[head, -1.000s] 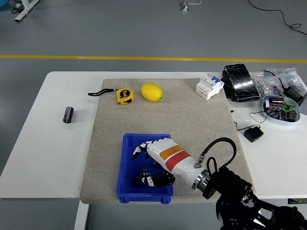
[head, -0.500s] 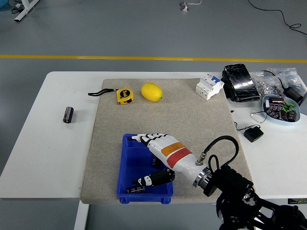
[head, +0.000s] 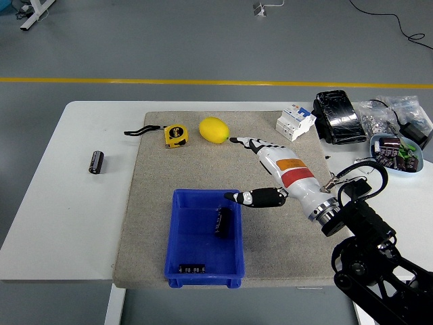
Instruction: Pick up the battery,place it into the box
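Inside box (head: 183, 233): battery (head: 221, 221) lying flat, long axis near-to-far.

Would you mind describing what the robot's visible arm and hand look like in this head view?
Only the right arm shows. Its right hand has a white shell with black and white finger segments and black tips. The white forearm carries an orange label and a red band, ending in a silver ring at the wrist joint. A black cable loops from a metal connector there. Beyond it, the arm is bulky black.
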{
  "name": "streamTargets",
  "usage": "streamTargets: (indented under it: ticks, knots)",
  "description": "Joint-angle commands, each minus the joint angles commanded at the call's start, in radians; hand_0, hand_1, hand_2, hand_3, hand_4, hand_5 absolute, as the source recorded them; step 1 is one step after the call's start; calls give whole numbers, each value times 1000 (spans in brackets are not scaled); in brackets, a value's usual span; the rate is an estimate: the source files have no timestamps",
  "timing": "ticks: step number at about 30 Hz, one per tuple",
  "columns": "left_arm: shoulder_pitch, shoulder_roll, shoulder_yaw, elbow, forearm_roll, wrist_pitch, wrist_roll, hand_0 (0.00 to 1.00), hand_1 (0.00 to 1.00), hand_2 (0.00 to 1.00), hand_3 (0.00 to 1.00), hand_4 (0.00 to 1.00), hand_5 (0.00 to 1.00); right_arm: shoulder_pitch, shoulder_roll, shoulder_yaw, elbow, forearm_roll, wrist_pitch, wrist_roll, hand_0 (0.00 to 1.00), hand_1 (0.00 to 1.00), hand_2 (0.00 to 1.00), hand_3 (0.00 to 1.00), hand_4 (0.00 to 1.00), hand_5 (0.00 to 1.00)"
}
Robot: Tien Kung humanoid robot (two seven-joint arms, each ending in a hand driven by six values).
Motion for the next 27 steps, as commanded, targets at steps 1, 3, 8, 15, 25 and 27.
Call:
streamTargets:
  ticks: [1, 3, 8, 15, 25, 27]
  knots:
    - [0, 0, 0, 0, 0, 0, 0, 686, 663, 706, 622, 639, 650, -2, -5, 17, -9, 20, -9, 8, 800, 808, 909, 884, 998, 458]
    - [1, 0, -2, 0, 3, 0, 0, 686, 663, 706, 622, 639, 650, -7, -14, 56, -25, 73, -25, 22, 800, 808, 909, 884, 998, 458]
    - [3, -1, -5, 1, 5, 0, 0, 687, 665, 707, 621, 639, 650, -40, -32, 150, -47, 199, -55, 64, 805, 810, 908, 883, 998, 484]
    - [0, -5, -22, 1, 32, -3, 4, 686, 665, 708, 622, 638, 649, -99, -36, 240, -94, 466, -148, 188, 808, 815, 904, 891, 998, 696]
    - [-13, -11, -14, 1, 23, 4, 1, 686, 664, 708, 621, 638, 650, -157, -32, 333, -150, 886, -43, 271, 842, 833, 863, 892, 998, 998]
    - [-15, -13, -17, 2, 27, 4, 1, 686, 664, 708, 621, 638, 650, -167, -31, 325, -161, 969, -29, 278, 842, 833, 863, 892, 998, 998]
